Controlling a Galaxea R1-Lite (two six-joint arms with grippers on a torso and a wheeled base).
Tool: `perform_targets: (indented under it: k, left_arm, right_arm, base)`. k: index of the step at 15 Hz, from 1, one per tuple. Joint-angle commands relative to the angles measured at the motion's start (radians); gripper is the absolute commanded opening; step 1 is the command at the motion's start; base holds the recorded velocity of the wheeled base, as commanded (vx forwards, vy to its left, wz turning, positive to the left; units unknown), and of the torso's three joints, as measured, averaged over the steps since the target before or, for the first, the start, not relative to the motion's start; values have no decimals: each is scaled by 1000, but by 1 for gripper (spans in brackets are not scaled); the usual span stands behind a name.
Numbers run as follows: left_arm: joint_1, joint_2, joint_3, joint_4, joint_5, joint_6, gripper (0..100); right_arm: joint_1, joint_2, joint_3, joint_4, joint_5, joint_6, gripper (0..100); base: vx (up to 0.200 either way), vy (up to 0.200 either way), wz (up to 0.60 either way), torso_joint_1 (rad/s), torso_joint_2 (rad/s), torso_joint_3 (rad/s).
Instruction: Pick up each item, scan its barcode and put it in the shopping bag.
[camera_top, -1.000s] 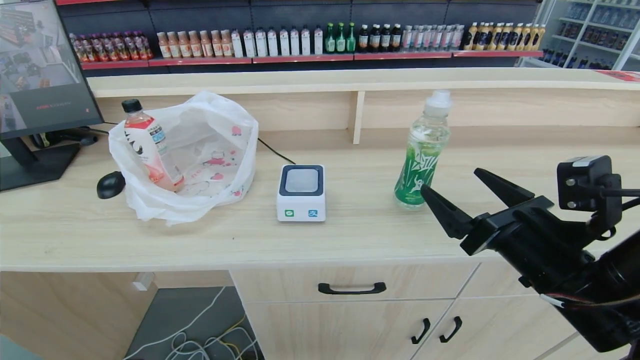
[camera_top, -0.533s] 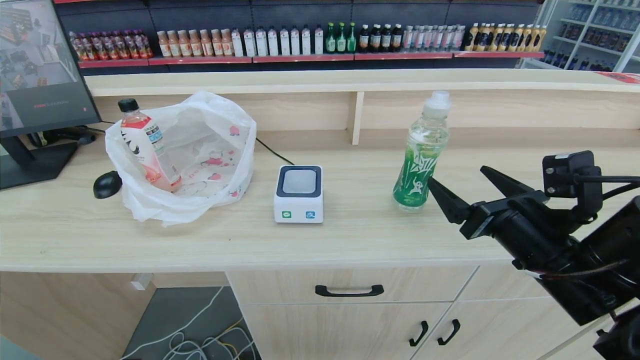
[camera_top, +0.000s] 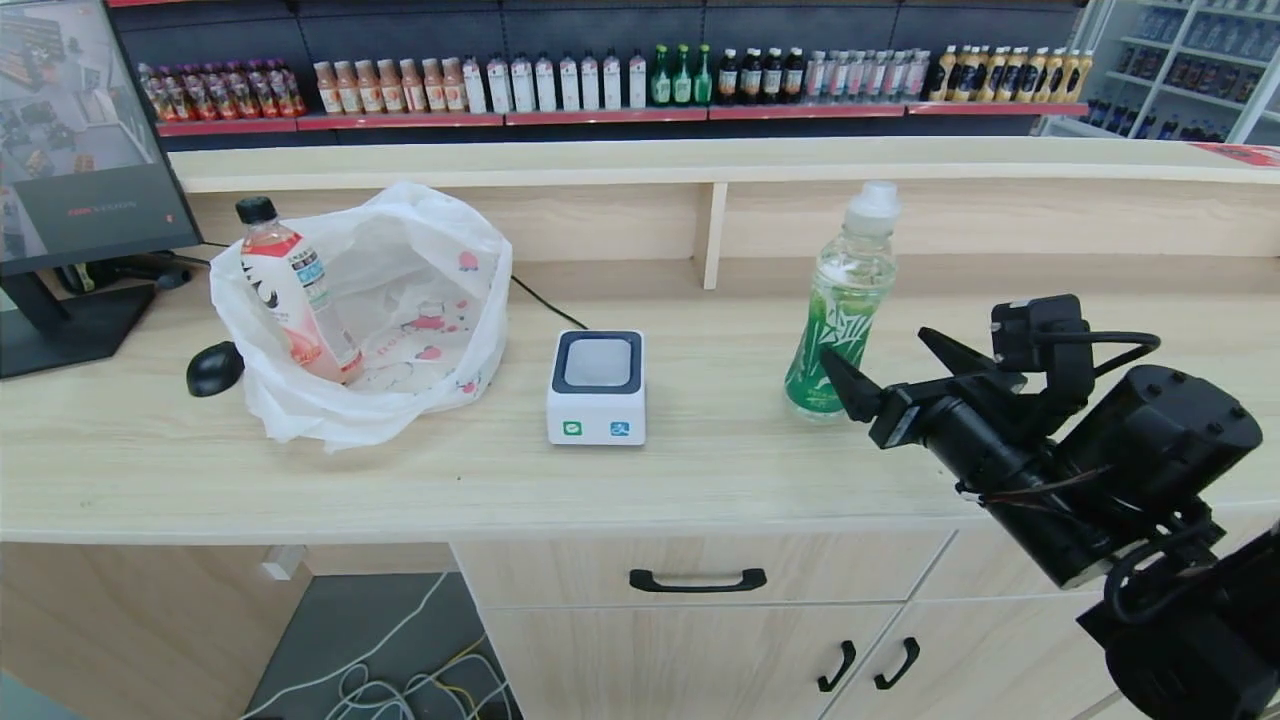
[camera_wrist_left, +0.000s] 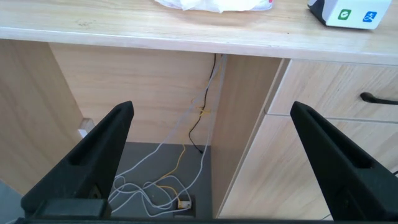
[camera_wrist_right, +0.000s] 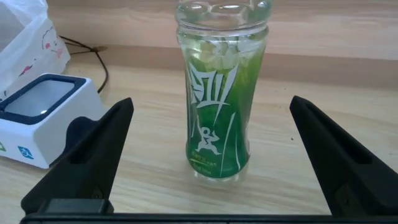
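Bottle (camera_top: 845, 300) stands upright, right of centre. The right gripper (camera_top: 880, 352), wide open and empty, sits just lower right, the nearer one. The left gripper (camera_wrist_left: 211, 107), also open and empty, hangs in front of the counter (camera_top: 700, 470).

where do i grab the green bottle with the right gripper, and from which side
Grip the green bottle around its narrower labelled middle, coming in level from its near right side: it stands upright, and the open right gripper faces it there.
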Motion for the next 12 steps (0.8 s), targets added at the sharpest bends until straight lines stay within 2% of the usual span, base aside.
perform_targets:
  k: [1, 5, 12]
  left_arm:
    - [1, 0, 0, 0, 0, 0, 100]
    - [1, 0, 0, 0, 0, 0, 100]
    - [1, 0, 0, 0, 0, 0, 100]
  right_arm:
    - [-18, 50, -43, -2, 3, -1, 100]
    - [-38, 78, -151, 98, 31, 1, 100]
    - [-40, 167, -309, 164, 35, 1, 100]
  base:
    - [0, 0, 0, 0, 0, 0]
    - [0, 0, 0, 0, 0, 0]
    - [0, 0, 0, 0, 0, 0]
